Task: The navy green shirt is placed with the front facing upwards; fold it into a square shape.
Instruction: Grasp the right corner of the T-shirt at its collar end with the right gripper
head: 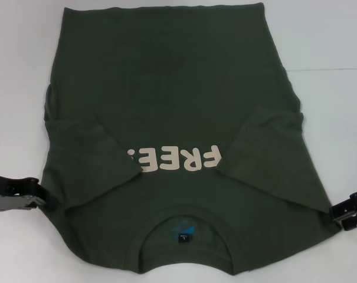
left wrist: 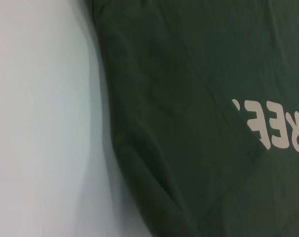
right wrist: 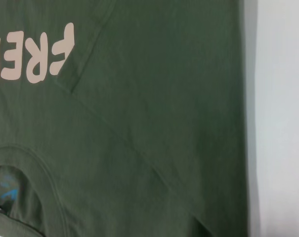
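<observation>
The navy green shirt (head: 166, 88) lies flat on the white table, front up, with its ribbed collar (head: 184, 213) nearest me and the hem at the far side. Both sleeves are folded inward: the left sleeve (head: 89, 159) and the right sleeve (head: 267, 147) lie over the chest and cover the ends of the cream "FREE!" print (head: 175, 158). A small dark label (head: 183, 239) shows inside the neck. My left gripper (head: 39, 200) sits low at the shirt's left shoulder edge. My right gripper (head: 336, 213) sits at the right shoulder edge. The wrist views show the shirt's cloth (left wrist: 189, 123) (right wrist: 164, 123) and the bare white table beside it.
The white table (head: 19, 88) surrounds the shirt, with bare surface to the left, right and far right. A faint seam line (head: 326, 69) runs across the table at the right.
</observation>
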Robot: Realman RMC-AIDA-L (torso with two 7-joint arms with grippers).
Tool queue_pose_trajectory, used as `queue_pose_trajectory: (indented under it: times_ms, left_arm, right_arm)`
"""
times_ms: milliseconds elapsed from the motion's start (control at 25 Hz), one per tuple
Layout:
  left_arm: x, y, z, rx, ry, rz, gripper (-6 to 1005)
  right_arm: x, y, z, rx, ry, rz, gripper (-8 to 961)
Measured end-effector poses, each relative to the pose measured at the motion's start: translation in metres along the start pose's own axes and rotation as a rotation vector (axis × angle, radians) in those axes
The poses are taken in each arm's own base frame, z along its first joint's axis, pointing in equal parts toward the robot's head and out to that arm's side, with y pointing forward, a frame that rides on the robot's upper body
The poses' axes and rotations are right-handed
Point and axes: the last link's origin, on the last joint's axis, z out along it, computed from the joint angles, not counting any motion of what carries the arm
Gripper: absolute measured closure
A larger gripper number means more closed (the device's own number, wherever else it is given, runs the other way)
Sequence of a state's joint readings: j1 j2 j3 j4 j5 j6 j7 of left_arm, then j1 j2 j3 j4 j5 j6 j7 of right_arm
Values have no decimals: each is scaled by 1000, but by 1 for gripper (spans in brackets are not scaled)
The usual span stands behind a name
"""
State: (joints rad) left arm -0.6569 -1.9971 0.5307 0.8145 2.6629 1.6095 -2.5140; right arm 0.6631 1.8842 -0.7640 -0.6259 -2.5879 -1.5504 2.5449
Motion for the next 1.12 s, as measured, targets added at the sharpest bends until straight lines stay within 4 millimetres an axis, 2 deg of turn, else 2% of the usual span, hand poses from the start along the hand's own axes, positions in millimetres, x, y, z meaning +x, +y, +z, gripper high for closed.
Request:
queue_pose_trajectory:
  times_ms: [640,1120]
  left_arm:
    - [2,2,0,0,3,4,948]
    - [4,3,0,0,4,7,947]
  right_arm:
    - [-1,5,4,-10,5,-9,303]
    - [-10,24,14,-41,7,-53,304]
